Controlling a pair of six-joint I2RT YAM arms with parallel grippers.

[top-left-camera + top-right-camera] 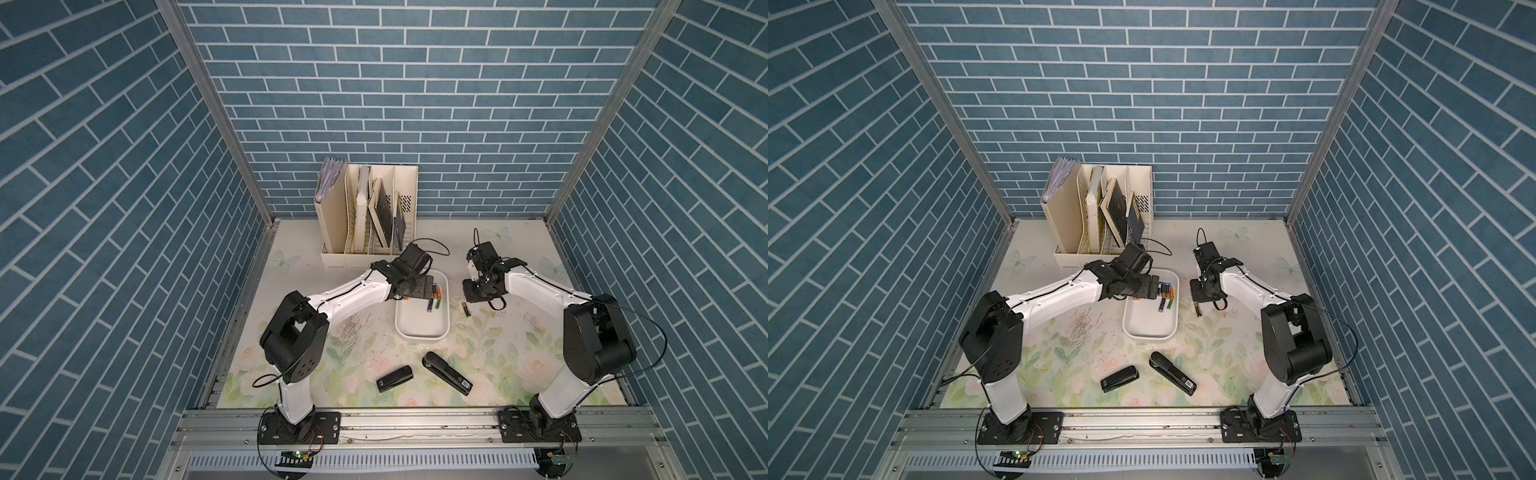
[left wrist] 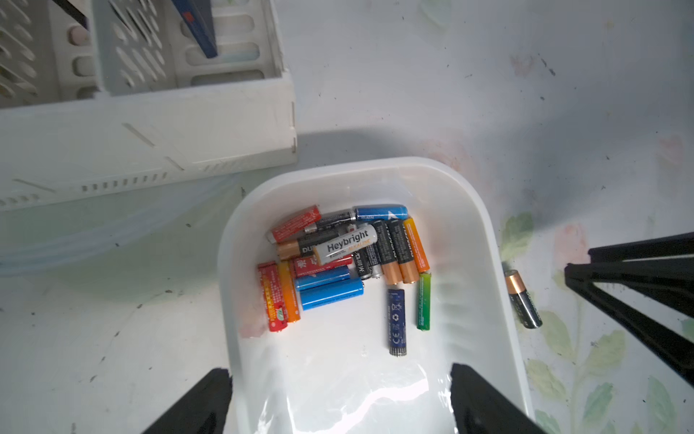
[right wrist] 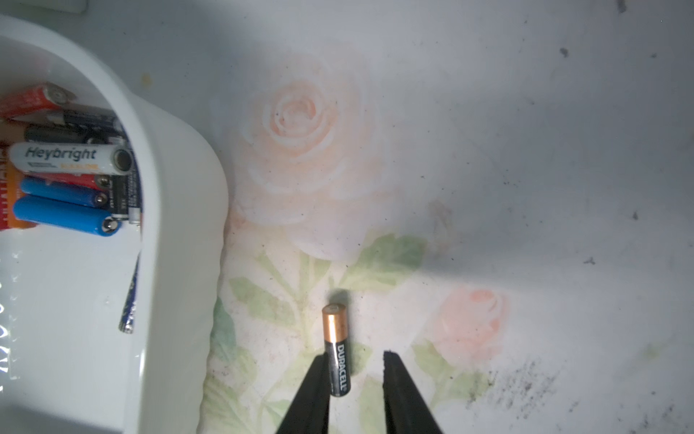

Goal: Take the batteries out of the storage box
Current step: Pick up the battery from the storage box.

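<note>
- While most of the batteries [image 2: 345, 259] lie heaped in the storage box [image 1: 419, 328], one black-and-gold battery [image 3: 337, 349] lies flat on the tabletop [image 1: 519, 365]. In both top views it sits at 3 o'clock from the box, just beside the wall and not touching it.
- The box sits near the middle of the tabletop, its long sides running from 12 to 6 o'clock. The heap fills the 12 o'clock half, and the 6 o'clock half shows bare floor.
- The heap holds red, orange, blue and black-and-gold batteries, with a white battery [image 2: 345, 242] marked "Heybright" on top.
- A dark blue battery [image 2: 396, 321] and a green battery [image 2: 423, 300] lie on the heap's 6 o'clock side, near each other but apart.
- The left end effector [image 2: 339, 368] hangs over the box with its fingers spread wide, and only the box floor shows between them.
- The right end effector [image 3: 356, 354] is low over the tabletop with its fingers a little apart.
- That gap is wider than the loose battery. The battery's black end lies lower than the fingertips, not between them.
- A cream file holder [image 1: 365, 216] stands at 11 o'clock from the box.
- Two black staplers [image 1: 395, 378] [image 1: 446, 372] lie toward 6 o'clock from the box, apart from each other.
</note>
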